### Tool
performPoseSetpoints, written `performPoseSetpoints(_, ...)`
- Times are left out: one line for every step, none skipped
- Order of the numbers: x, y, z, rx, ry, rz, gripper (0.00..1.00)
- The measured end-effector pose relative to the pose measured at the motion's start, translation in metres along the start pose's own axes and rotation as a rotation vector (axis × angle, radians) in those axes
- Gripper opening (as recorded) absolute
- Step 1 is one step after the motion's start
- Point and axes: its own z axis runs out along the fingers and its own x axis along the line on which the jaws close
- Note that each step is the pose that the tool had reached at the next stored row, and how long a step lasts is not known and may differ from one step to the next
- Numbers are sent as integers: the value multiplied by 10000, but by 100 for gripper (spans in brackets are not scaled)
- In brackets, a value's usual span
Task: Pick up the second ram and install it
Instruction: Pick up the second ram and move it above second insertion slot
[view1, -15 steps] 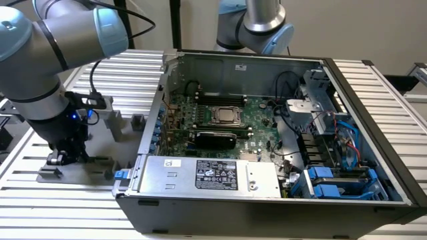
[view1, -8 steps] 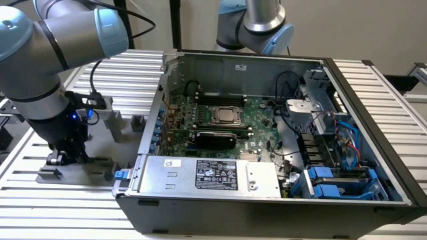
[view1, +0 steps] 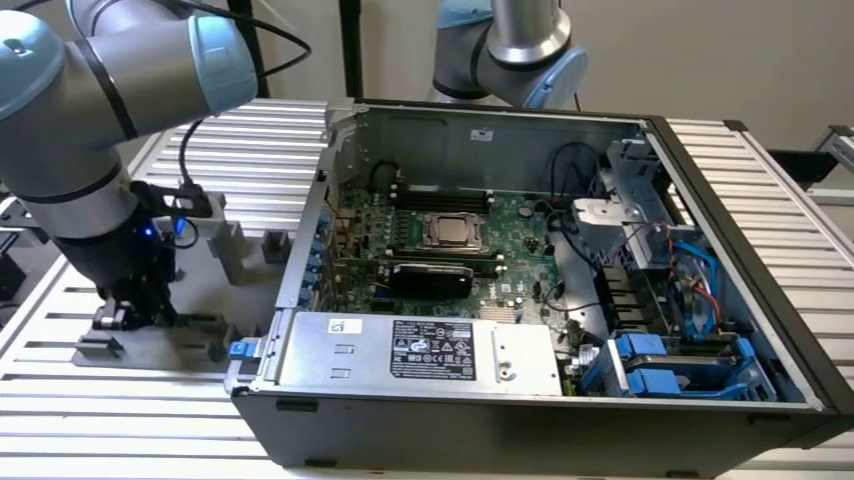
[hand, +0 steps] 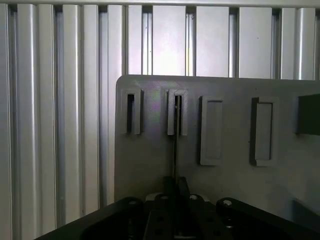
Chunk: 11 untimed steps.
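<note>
The second ram (hand: 175, 135) is a thin dark stick seen edge-on, standing in a slotted grey holder block (hand: 177, 112) on the grey plate (hand: 150, 165). Its near end runs between my gripper's (hand: 176, 184) two dark fingers, which are closed tight against it. In the exterior view my gripper (view1: 134, 308) is low over the same plate (view1: 187, 345), at the exterior view's left, outside the open computer case (view1: 534, 400). The motherboard (view1: 514, 255) lies inside the case, with long black memory slots (view1: 447, 197) behind the CPU socket (view1: 454, 232).
Other grey holder blocks (hand: 211, 130) (hand: 264, 131) stand in a row on the plate. A ribbed aluminium table (view1: 80, 420) carries everything. A second arm's base (view1: 514, 50) rises behind the case. The power supply (view1: 414, 350) and blue drive bays (view1: 667, 365) fill the case's near side.
</note>
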Motion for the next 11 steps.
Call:
performPoseSetpoints(0,0,-8,1,-1,0,0)
performPoseSetpoints(0,1,-17,1,-1,0,0)
performPoseSetpoints(-1,1,-32,1,-1,0,0)
performPoseSetpoints(-1,2,-51,2,-2,0,0)
performPoseSetpoints(-2,3,-76,1,-1,0,0)
performPoseSetpoints(-2,3,-105,2,-1,0,0)
performPoseSetpoints(-3,5,-141,-1,1,0,0)
performPoseSetpoints(-3,6,-177,2,-1,0,0)
performPoseSetpoints(-4,8,-218,1,-1,0,0)
performPoseSetpoints(-5,9,-264,1,0,0,0)
performPoseSetpoints(-6,11,-309,2,-1,0,0)
